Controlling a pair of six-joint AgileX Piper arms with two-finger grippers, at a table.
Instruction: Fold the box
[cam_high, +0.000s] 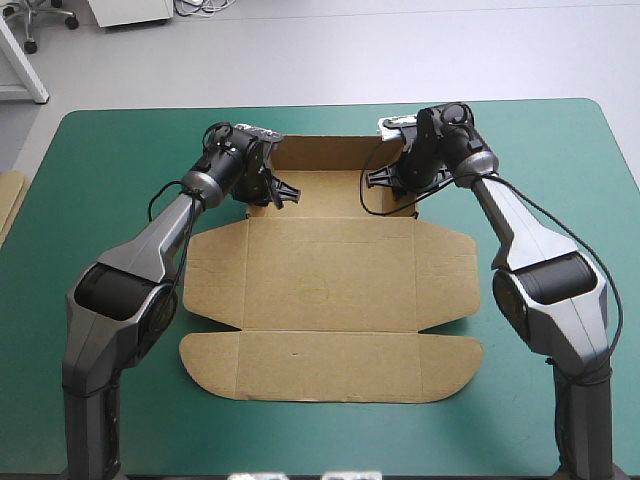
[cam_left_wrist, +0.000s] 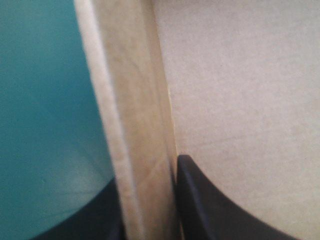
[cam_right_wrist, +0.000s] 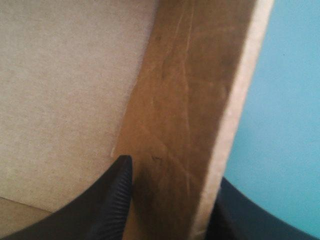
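Teal-green cover (cam_high: 120, 150) spreads over the whole table, and the brown box (cam_high: 330, 275) lies at its middle, still mostly a flat sheet. Nearest, at 6 o'clock of the sheet, the lid flap (cam_high: 330, 365) with rounded corners lies flat on the cover. Beyond it is the broad middle panel, with a side flap (cam_high: 215, 270) flat at 9 o'clock and another at 3 o'clock.

Farther on, at 12 o'clock, the sheet rises into a shallow tray with a back wall (cam_high: 330, 152) standing. The left gripper (cam_high: 280, 192) is at 11 o'clock of the sheet and the right gripper (cam_high: 378, 180) at 1 o'clock, each at one end of that tray.

From the left wrist, the left gripper (cam_left_wrist: 147, 175) is opening astride the upright left wall (cam_left_wrist: 135, 125), one black finger (cam_left_wrist: 210, 205) inside the tray and the other on the cover side. The right gripper (cam_right_wrist: 172, 175) is open astride the right wall (cam_right_wrist: 185, 100) the same way.

At 9 o'clock of the table's edge shows a strip of more board (cam_high: 8, 200).
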